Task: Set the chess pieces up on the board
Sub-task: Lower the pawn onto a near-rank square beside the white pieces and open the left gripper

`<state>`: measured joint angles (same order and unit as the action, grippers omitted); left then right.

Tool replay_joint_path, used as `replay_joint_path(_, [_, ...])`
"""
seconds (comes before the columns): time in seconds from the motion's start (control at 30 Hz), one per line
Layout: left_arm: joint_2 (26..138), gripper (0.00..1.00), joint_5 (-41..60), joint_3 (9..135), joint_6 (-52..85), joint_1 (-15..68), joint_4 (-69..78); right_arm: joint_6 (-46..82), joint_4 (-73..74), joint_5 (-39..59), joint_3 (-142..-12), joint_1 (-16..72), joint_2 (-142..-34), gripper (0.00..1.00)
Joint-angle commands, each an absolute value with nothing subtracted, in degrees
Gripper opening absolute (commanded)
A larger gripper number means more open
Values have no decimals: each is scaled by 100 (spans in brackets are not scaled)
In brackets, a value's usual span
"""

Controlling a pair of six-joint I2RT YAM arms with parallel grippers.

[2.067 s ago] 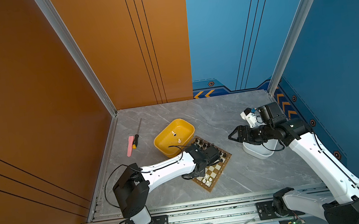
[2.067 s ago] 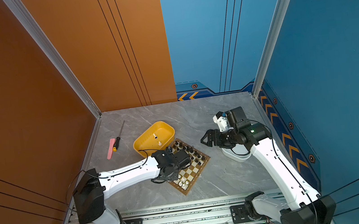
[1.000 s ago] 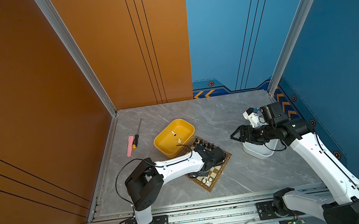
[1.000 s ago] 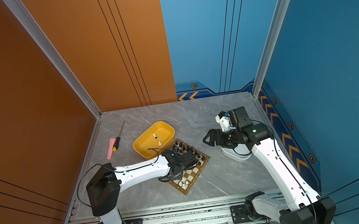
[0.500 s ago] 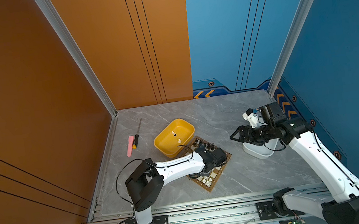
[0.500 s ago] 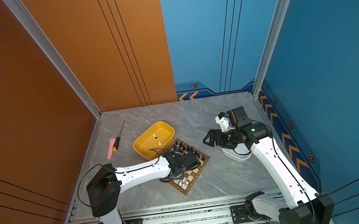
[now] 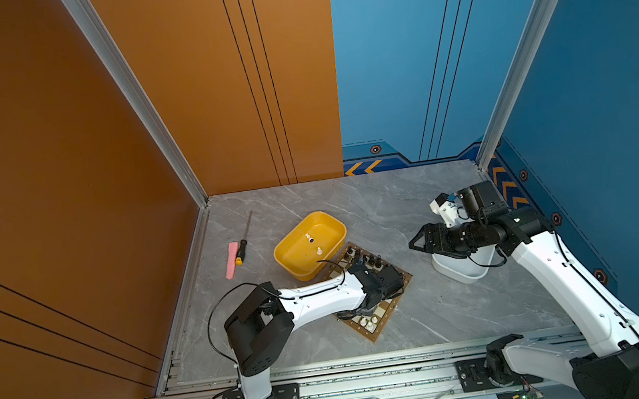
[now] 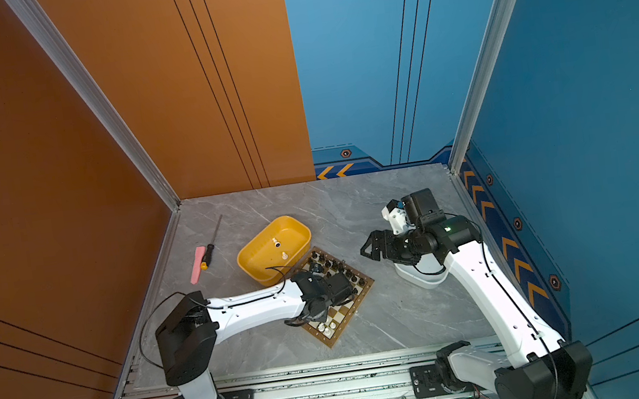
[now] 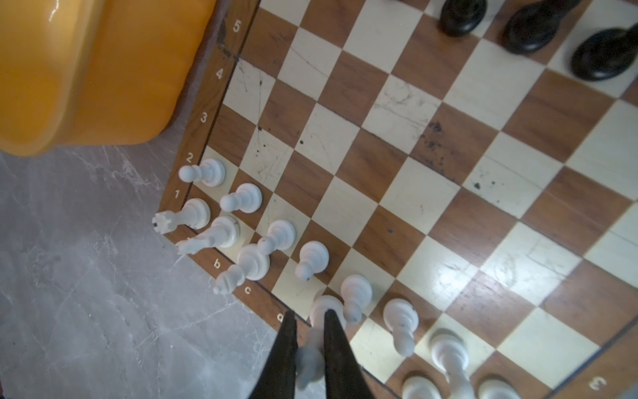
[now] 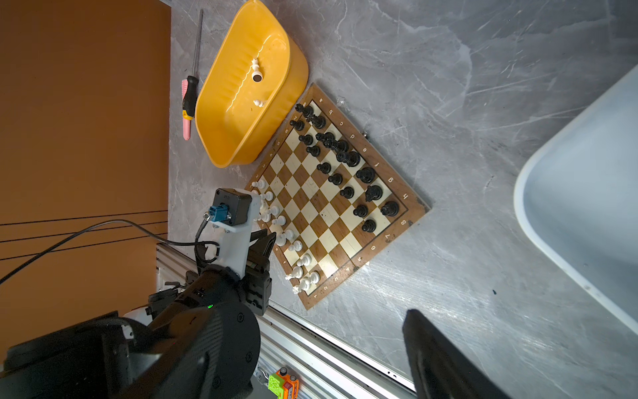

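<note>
The board [image 7: 383, 318] [image 8: 345, 310] lies at an angle mid-table. In the right wrist view black chess pieces [image 10: 345, 162] fill its far rows and white ones [image 10: 286, 238] its near rows. My left gripper [image 9: 309, 312] is shut on a white piece [image 9: 309, 362], whose base is at a square in the board's edge row; I cannot tell whether it touches. Other white pieces [image 9: 241, 198] stand beside it. My right gripper [image 7: 415, 240] [image 8: 366, 247] hangs open and empty right of the board. Both of its fingers [image 10: 438, 355] show in its wrist view.
A yellow tray [image 7: 296, 260] [image 10: 221, 138] touches the board's far-left corner and holds two white pieces [image 7: 319, 250]. A white tray [image 7: 462, 274] [image 10: 569, 214] sits under the right arm. A screwdriver [image 7: 245, 235] and a pink strip [image 7: 232, 260] lie at the left.
The left gripper has shifted a little to the right over the board's near rows. The right arm has barely moved.
</note>
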<state>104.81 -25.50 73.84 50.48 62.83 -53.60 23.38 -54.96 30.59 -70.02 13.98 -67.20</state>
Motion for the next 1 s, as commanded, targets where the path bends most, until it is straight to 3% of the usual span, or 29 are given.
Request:
replay_joint_path(0.0, [10397, 16, -2534, 7323, 5125, 6388, -5460, 2188, -5648, 2936, -7160, 1448, -6760, 85])
replay_joint_path(0.57, [10354, 18, -2578, 7225, 5256, 6424, -5555, 2183, -5646, 2935, -7084, 1468, -6703, 85])
replay_joint_path(0.77, [10329, 36, -2575, 7267, 5273, 6458, -5553, 2171, -5649, 2935, -7067, 1487, -6691, 85])
replay_joint_path(0.97, [10258, 40, -2638, 7355, 5233, 6473, -5583, 2162, -5653, 2933, -7072, 1499, -6684, 85])
